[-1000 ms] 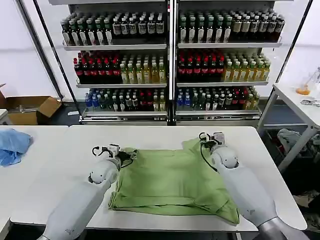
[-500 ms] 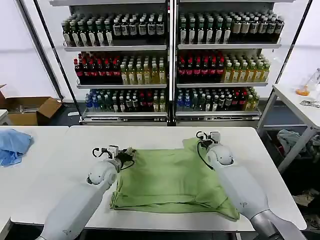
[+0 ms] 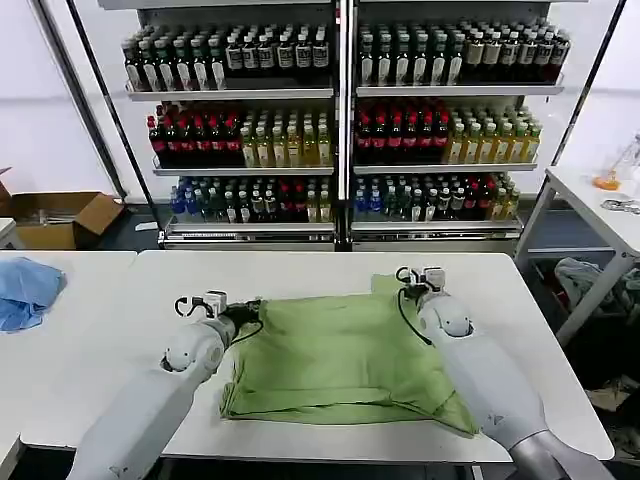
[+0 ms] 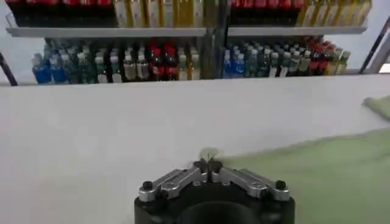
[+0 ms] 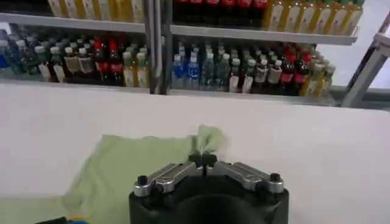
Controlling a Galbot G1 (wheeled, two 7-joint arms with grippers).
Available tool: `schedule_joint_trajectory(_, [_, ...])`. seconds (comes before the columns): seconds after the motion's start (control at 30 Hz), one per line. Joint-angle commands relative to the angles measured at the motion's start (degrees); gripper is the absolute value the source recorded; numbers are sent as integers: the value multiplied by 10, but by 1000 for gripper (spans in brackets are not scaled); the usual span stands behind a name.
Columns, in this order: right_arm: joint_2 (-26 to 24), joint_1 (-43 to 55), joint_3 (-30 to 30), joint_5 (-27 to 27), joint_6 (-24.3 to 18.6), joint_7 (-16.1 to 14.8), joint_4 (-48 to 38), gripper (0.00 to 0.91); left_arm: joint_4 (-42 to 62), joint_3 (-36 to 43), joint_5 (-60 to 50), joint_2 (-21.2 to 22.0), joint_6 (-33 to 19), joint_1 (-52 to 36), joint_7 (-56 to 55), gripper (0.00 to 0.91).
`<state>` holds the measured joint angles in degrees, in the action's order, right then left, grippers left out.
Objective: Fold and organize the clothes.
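The light green clothes (image 3: 335,355) lie spread on the white table (image 3: 300,272), folded into a rough rectangle with the printed front hidden. My left gripper (image 3: 243,308) is shut on the shirt's far left corner; in the left wrist view a small tuft of green fabric (image 4: 209,153) pokes out from the closed gripper (image 4: 209,164). My right gripper (image 3: 402,280) is shut on the far right corner, and in the right wrist view the green cloth (image 5: 146,161) bunches up at the closed gripper (image 5: 203,160).
A light blue cloth (image 3: 25,290) lies on the neighbouring table at the left. Shelves of bottles (image 3: 340,130) stand behind the table. A cardboard box (image 3: 60,215) sits on the floor at the far left, and another table (image 3: 600,205) stands at the right.
Both grippers have drawn slightly apart, pulling the shirt's far edge wider and flatter. The left gripper moved left; the near right corner of the shirt drew in.
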<state>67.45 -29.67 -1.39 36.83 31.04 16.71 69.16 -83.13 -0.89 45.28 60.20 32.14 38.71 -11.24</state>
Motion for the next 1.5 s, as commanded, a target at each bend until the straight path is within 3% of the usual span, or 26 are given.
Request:
schedule_joint_trajectory(0.03, [-37, -55, -30, 7, -4, 4, 137, 0, -90, -37, 23, -24, -2, 31, -1, 20])
schedule_joint_trajectory(0.43, [-105, -174, -103, 18, 9, 19, 324, 0, -219, -66, 38, -60, 9, 107, -8, 20])
schedule_joint_trajectory(0.73, [-128, -350, -175, 12, 18, 31, 470, 0, -290, -83, 3, -78, 10, 206, -13, 30])
schedule_joint_trajectory(0.93, [-128, -454, -234, 4, 16, 29, 515, 0, -298, -99, -3, -78, 10, 247, -18, 20])
schedule_joint_trajectory(1.1, [-113, -496, -244, -20, 15, 25, 517, 0, -297, -103, -21, -80, 10, 264, -15, 20])
schedule_joint_trajectory(1.2, [-100, -493, -235, -32, 16, 27, 496, 0, -288, -100, -38, -78, 9, 267, -13, 101])
schedule_joint_trajectory(1.23, [-96, -488, -232, -35, 18, 28, 489, 121, -284, -98, -45, -77, 9, 266, -12, 353])
schedule_joint_trajectory(1.27, [-93, -484, -230, -36, 20, 29, 482, 806, -279, -97, -51, -75, 9, 266, -10, 846])
schedule_joint_trajectory(1.3, [-90, -479, -227, -38, 21, 31, 476, 907, -278, -96, -53, -74, 9, 266, -10, 907])
schedule_joint_trajectory(1.5, [-77, -478, -218, -69, 6, 19, 482, 907, -285, -100, -74, -64, -1, 273, -14, 907])
